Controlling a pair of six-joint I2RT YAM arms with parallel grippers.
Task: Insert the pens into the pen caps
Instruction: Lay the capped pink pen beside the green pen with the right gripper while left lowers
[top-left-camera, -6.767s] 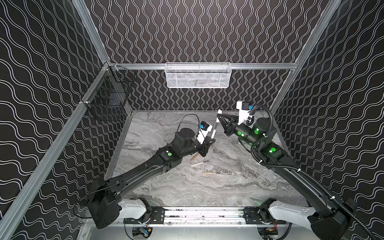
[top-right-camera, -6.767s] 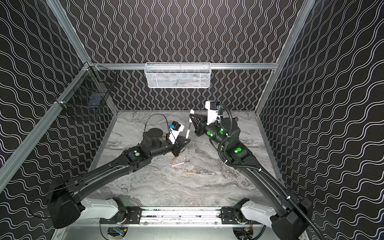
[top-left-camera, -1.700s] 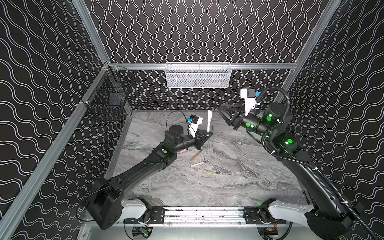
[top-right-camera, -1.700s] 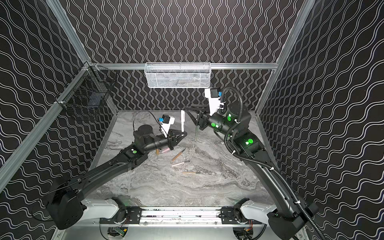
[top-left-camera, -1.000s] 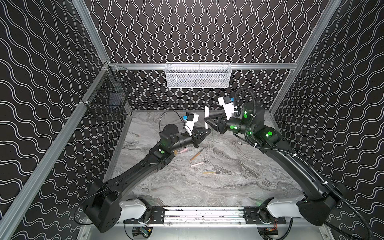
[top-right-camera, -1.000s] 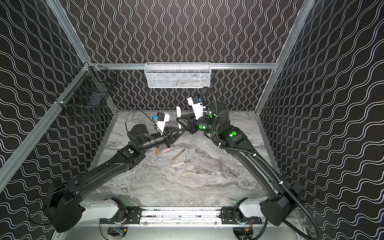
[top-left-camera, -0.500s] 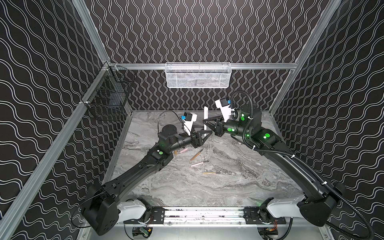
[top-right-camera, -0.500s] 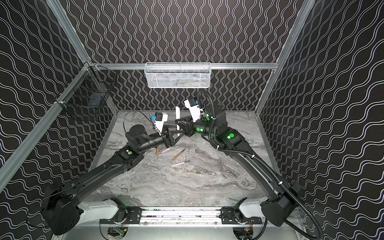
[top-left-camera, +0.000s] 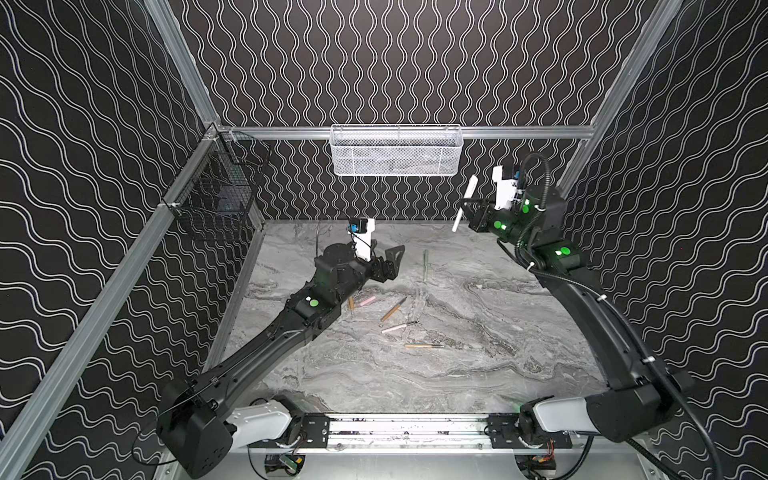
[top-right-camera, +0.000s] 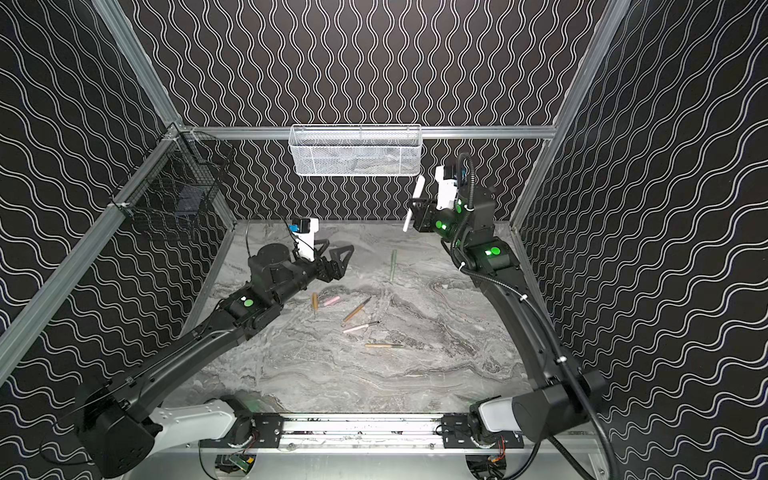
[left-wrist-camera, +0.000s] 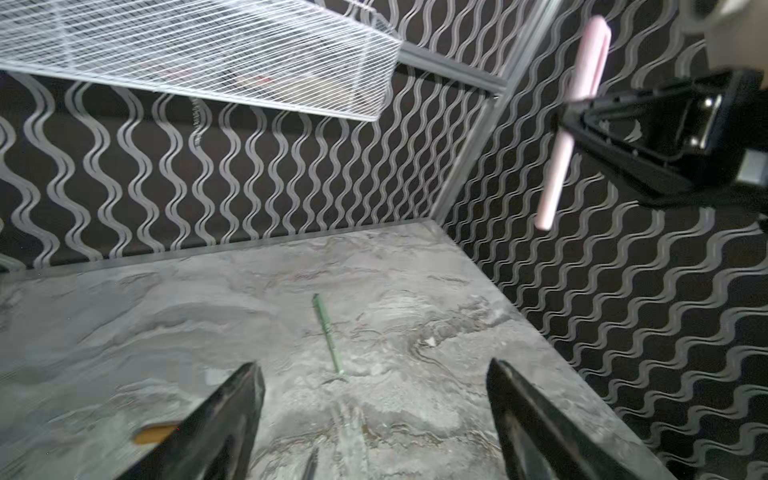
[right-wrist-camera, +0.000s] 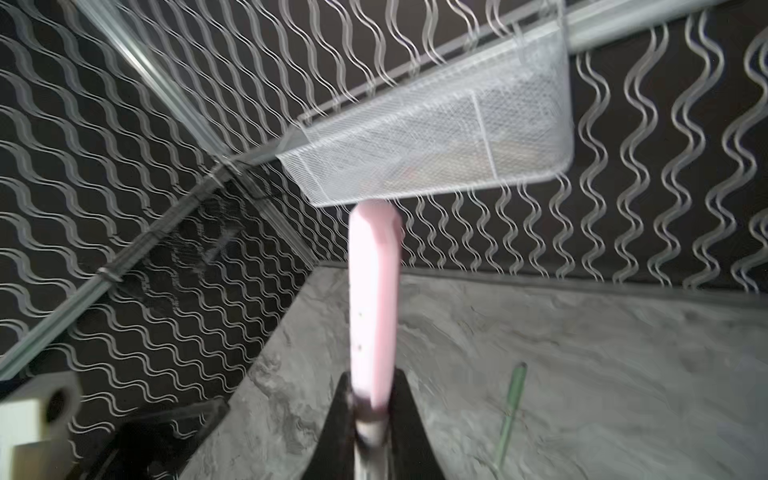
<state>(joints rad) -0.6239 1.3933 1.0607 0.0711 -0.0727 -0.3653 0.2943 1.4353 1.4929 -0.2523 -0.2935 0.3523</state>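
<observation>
Both top views: right pincer (top-left-camera: 464, 206) clenched on pink pen (top-left-camera: 470, 192), aloft over tabletop (top-left-camera: 478, 332) back right corner; left pincer (top-right-camera: 334, 247) released, empty.
Left wrist: pink pen looks capped; green pen (left-wrist-camera: 326, 328) lies ahead.
Right wrist: pen sticks out of closed jaws.
Next, likely: park it, fetch green pen.

Top views overlook table (top-left-camera: 457, 374); wrist views share the white basket (left-wrist-camera: 208, 54).

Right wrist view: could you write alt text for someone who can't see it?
Two black jaws pinch a pale pink pen, seen close and blurred, pointing toward a white mesh basket hung on a wavy-patterned black wall. A pale green pen lies nearby on the grey marbled table.
</observation>
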